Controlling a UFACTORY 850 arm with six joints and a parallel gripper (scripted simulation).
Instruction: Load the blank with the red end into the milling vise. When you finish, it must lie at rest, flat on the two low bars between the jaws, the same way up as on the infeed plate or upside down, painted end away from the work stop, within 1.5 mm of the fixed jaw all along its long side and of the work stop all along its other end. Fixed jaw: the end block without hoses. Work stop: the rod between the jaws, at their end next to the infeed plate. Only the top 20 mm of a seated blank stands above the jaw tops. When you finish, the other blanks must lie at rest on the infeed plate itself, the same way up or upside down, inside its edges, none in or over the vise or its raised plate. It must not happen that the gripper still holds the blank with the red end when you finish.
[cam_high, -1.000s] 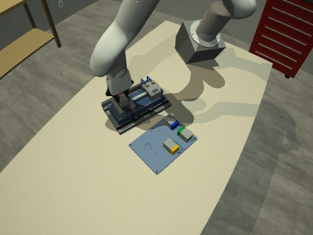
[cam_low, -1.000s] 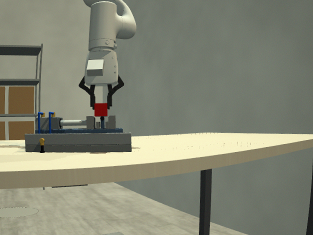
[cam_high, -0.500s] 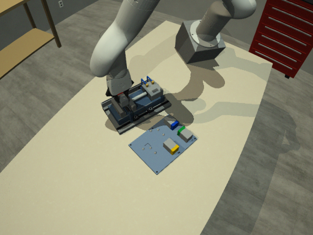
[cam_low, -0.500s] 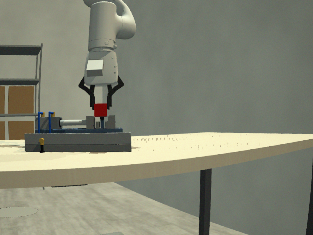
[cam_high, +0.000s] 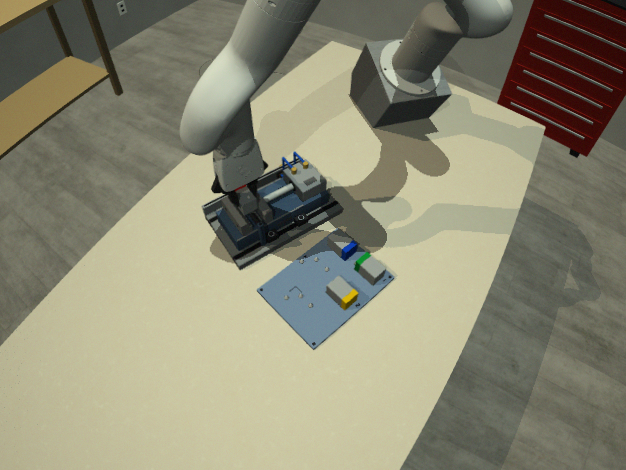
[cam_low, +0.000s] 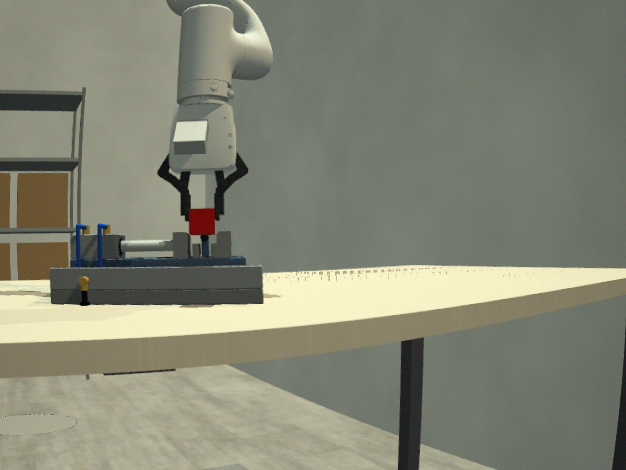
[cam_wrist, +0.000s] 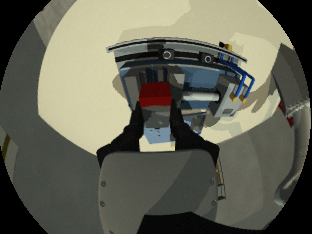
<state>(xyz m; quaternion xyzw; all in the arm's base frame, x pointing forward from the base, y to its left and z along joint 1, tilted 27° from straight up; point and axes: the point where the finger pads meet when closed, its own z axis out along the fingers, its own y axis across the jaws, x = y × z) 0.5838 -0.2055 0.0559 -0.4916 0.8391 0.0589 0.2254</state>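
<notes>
My gripper (cam_low: 201, 213) (cam_high: 246, 202) (cam_wrist: 156, 107) is shut on the red-ended blank (cam_low: 201, 221) (cam_wrist: 155, 93), gripping its two long sides. It holds the blank level over the gap of the milling vise (cam_high: 283, 215) (cam_low: 151, 261). The red end faces the exterior view. The blank's lower edge is about level with the jaw tops, between the moving jaw (cam_low: 180, 244) and the fixed jaw (cam_low: 221, 243). The work stop rod (cam_low: 204, 245) shows just under the red end. Whether the blank touches either jaw is hidden.
The hose block (cam_high: 303, 180) with blue hoses (cam_low: 78, 242) stands at the vise's far end. On the infeed plate (cam_high: 303, 318) lie a blue-ended blank (cam_high: 343, 246), a green-ended blank (cam_high: 372, 268) and a yellow-ended blank (cam_high: 342, 291). The arm's base (cam_high: 399, 91) stands behind.
</notes>
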